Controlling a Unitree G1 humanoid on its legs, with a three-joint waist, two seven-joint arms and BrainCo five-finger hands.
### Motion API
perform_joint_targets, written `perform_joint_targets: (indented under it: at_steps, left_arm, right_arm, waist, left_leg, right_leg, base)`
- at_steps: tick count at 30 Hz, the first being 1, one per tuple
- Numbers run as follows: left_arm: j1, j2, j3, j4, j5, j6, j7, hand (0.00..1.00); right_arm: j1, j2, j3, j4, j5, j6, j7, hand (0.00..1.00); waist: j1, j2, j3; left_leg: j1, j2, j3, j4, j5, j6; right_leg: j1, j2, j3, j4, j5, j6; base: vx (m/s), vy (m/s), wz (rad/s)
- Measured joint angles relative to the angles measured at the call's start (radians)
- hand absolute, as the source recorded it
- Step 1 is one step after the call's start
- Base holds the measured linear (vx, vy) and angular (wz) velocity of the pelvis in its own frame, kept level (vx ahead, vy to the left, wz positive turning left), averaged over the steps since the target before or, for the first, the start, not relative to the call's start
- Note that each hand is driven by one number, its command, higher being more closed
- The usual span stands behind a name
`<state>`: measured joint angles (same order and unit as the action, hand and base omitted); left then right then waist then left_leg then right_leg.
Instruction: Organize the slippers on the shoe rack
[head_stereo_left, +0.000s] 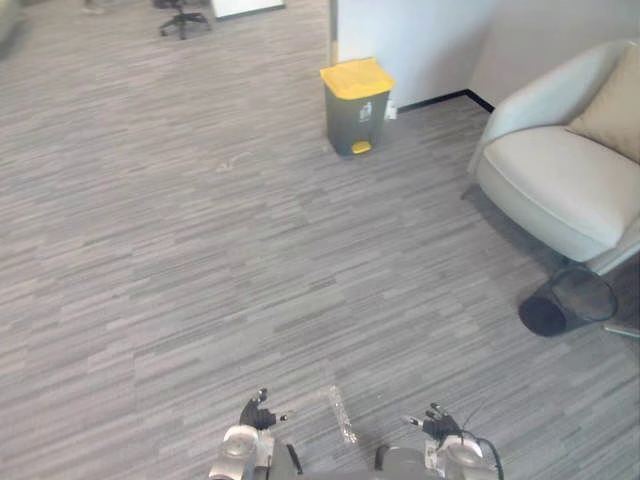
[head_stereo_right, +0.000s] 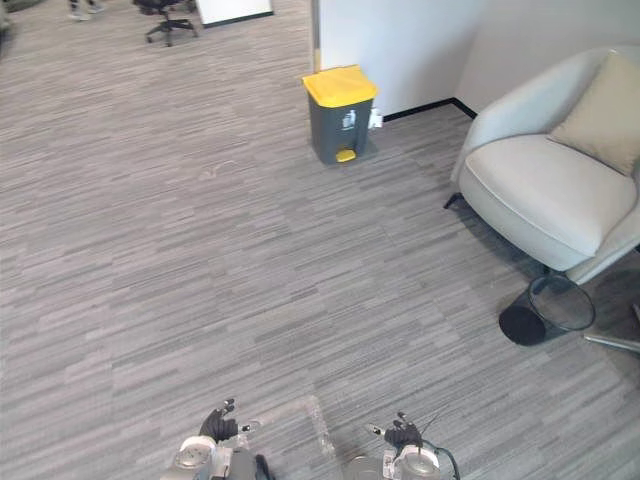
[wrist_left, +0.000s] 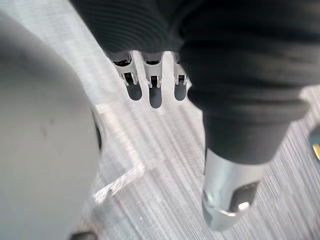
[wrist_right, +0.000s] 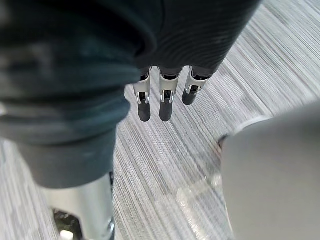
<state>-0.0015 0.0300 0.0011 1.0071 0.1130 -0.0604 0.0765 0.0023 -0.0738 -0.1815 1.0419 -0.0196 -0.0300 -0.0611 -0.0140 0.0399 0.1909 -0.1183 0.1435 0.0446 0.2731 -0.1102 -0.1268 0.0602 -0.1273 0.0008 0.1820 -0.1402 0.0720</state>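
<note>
My left hand (head_stereo_left: 257, 413) hangs low at the bottom of the eye views, left of centre, fingers straight and empty; the left wrist view shows its fingers (wrist_left: 155, 92) extended over bare floor. My right hand (head_stereo_left: 438, 423) hangs at the bottom right of centre, also with relaxed straight fingers (wrist_right: 165, 105) and nothing in it. Grey striped carpet floor (head_stereo_left: 250, 260) lies under both hands.
A grey pedal bin with a yellow lid (head_stereo_left: 357, 105) stands by a white wall corner ahead. A pale armchair (head_stereo_left: 565, 170) with a beige cushion (head_stereo_left: 612, 105) is at the right, a black mesh wastebasket (head_stereo_left: 565, 303) standing beside it. An office chair base (head_stereo_left: 183, 18) shows far back.
</note>
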Motion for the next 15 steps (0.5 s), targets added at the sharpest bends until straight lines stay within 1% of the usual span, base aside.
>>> perform_joint_targets:
  at_steps: [1, 2, 3, 4, 5, 6, 7, 8, 9, 10, 11, 12, 13, 14, 15]
  left_arm:
    - [-0.011, 0.026, -0.004, 0.009, -0.005, 0.003, 0.003, 0.0]
    - [-0.017, 0.062, -0.027, 0.01, -0.015, 0.003, 0.007, 0.0]
    - [-0.022, 0.075, -0.039, 0.018, -0.019, 0.003, 0.006, 0.0]
    - [-0.024, 0.077, -0.049, 0.028, -0.019, 0.008, 0.006, 0.0]
    - [-0.014, 0.083, -0.062, 0.033, -0.019, 0.008, 0.005, 0.0]
    - [-0.012, 0.085, -0.06, 0.039, -0.023, 0.008, 0.004, 0.0]
    - [-0.013, 0.089, -0.063, 0.046, -0.023, 0.009, 0.003, 0.0]
    - [-0.02, 0.09, -0.067, 0.046, -0.023, 0.009, 0.003, 0.0]
    - [-0.018, 0.089, -0.064, 0.048, -0.023, 0.011, 0.004, 0.0]
    - [-0.016, 0.086, -0.064, 0.048, -0.024, 0.013, 0.004, 0.0]
    - [-0.012, 0.086, -0.06, 0.047, -0.026, 0.014, 0.004, 0.0]
    - [-0.006, 0.085, -0.058, 0.047, -0.026, 0.02, 0.004, 0.0]
    - [-0.008, 0.084, -0.057, 0.047, -0.026, 0.023, 0.004, 0.0]
    - [-0.011, 0.082, -0.056, 0.046, -0.026, 0.024, 0.004, 0.0]
    - [-0.017, 0.077, -0.052, 0.046, -0.027, 0.024, 0.003, 0.0]
  right_arm:
    - [0.0, 0.017, 0.007, 0.001, 0.004, 0.004, -0.001, 0.0]
    - [0.003, 0.038, 0.006, 0.001, 0.001, 0.001, 0.0, 0.0]
    - [0.006, 0.042, 0.004, 0.002, 0.0, 0.0, 0.001, 0.0]
    - [0.009, 0.04, -0.003, 0.001, 0.0, 0.001, 0.0, 0.0]
    - [0.009, 0.043, -0.004, 0.0, 0.0, 0.001, 0.0, 0.0]
    - [0.009, 0.048, -0.003, 0.0, 0.0, 0.001, 0.0, 0.0]
    - [0.006, 0.05, 0.003, -0.002, 0.0, 0.0, 0.001, 0.0]
    - [0.006, 0.047, 0.003, -0.003, 0.0, 0.001, 0.001, 0.0]
    - [0.002, 0.039, 0.011, -0.002, 0.0, 0.0, 0.0, 0.0]
    - [-0.001, 0.03, 0.022, -0.002, 0.0, 0.0, 0.001, 0.0]
    - [-0.011, 0.017, 0.032, -0.003, 0.0, 0.004, -0.001, 0.0]
    - [-0.011, 0.012, 0.034, -0.008, 0.0, 0.001, 0.0, 0.0]
    - [-0.011, 0.009, 0.032, -0.008, 0.0, -0.001, -0.001, 0.0]
    - [-0.01, 0.003, 0.032, -0.014, 0.001, -0.003, -0.001, 0.0]
    - [-0.009, -0.008, 0.032, -0.021, -0.001, -0.009, -0.001, 0.0]
  waist:
    - [-0.001, -0.033, -0.008]
    - [-0.017, -0.055, -0.011]
    - [-0.019, -0.074, -0.012]
    - [-0.017, -0.075, -0.013]
    - [-0.015, -0.072, -0.013]
    - [-0.015, -0.075, -0.015]
    - [-0.006, -0.078, -0.022]
    - [-0.008, -0.079, -0.022]
    - [-0.002, -0.062, -0.022]
    - [-0.001, -0.051, -0.026]
    - [0.0, -0.042, -0.023]
    - [-0.009, -0.038, -0.021]
    - [-0.014, -0.036, -0.019]
    - [-0.017, -0.031, -0.018]
    - [-0.024, -0.017, -0.012]
  left_leg:
    - [0.005, -0.031, 0.004, 0.016, -0.008, 0.001]
    - [0.002, -0.057, -0.002, 0.027, -0.02, 0.008]
    - [-0.002, -0.065, 0.003, 0.051, -0.025, 0.013]
    - [0.019, -0.069, 0.033, 0.06, -0.053, 0.034]
    - [0.04, -0.07, 0.072, 0.057, -0.075, 0.054]
    - [0.048, -0.07, 0.107, 0.048, -0.081, 0.063]
    - [0.053, -0.073, 0.158, 0.027, -0.082, 0.064]
    - [0.057, -0.066, 0.203, 0.011, -0.086, 0.07]
    - [0.058, -0.047, 0.257, -0.001, -0.083, 0.075]
    - [0.062, -0.033, 0.307, -0.017, -0.078, 0.083]
    - [0.084, -0.029, 0.377, -0.047, -0.069, 0.096]
    - [0.103, -0.03, 0.42, -0.057, -0.067, 0.098]
    - [0.118, -0.03, 0.447, -0.057, -0.067, 0.098]
    - [0.136, -0.031, 0.453, -0.055, -0.068, 0.098]
    - [0.157, -0.038, 0.438, -0.06, -0.071, 0.093]
  right_leg:
    - [0.003, -0.031, 0.015, -0.027, 0.006, 0.021]
    - [-0.006, -0.026, 0.027, -0.042, 0.028, 0.037]
    - [-0.006, -0.03, 0.029, -0.047, 0.03, 0.034]
    - [-0.008, -0.034, 0.054, -0.046, 0.052, 0.034]
    - [-0.017, -0.035, 0.104, -0.046, 0.066, 0.037]
    - [-0.032, -0.039, 0.134, -0.046, 0.075, 0.047]
    - [-0.069, -0.044, 0.169, -0.047, 0.092, 0.049]
    - [-0.101, -0.043, 0.167, -0.053, 0.124, 0.055]
    - [-0.13, -0.039, 0.112, -0.073, 0.173, 0.038]
    - [-0.142, -0.037, 0.047, -0.084, 0.192, 0.018]
    - [-0.179, -0.056, -0.143, -0.029, 0.172, -0.021]
    - [-0.184, -0.081, -0.32, 0.02, 0.12, -0.051]
    - [-0.181, -0.094, -0.418, 0.045, 0.087, -0.07]
    - [-0.18, -0.099, -0.441, 0.055, 0.088, -0.071]
    - [-0.175, -0.09, -0.445, 0.057, 0.096, -0.06]
  base:
    - [0.23, 0.315, -0.84]
    - [0.24, 0.285, -0.51]
    - [0.15, 0.18, -0.67]
    - [0.11, 0.208, -0.86]
    - [0.08, 0.259, -1.06]
    - [0.05, 0.307, -1.18]
    - [0.01, 0.212, -1.21]
    - [-0.04, 0.161, -1.51]
    - [-0.08, 0.092, -1.41]
    - [-0.13, 0.099, -1.69]
    - [-0.14, 0.054, -1.5]
    - [-0.13, 0.029, -1.44]
    - [-0.09, -0.021, -0.99]
    - [-0.1, -0.039, -0.85]
    - [-0.08, -0.065, -0.68]
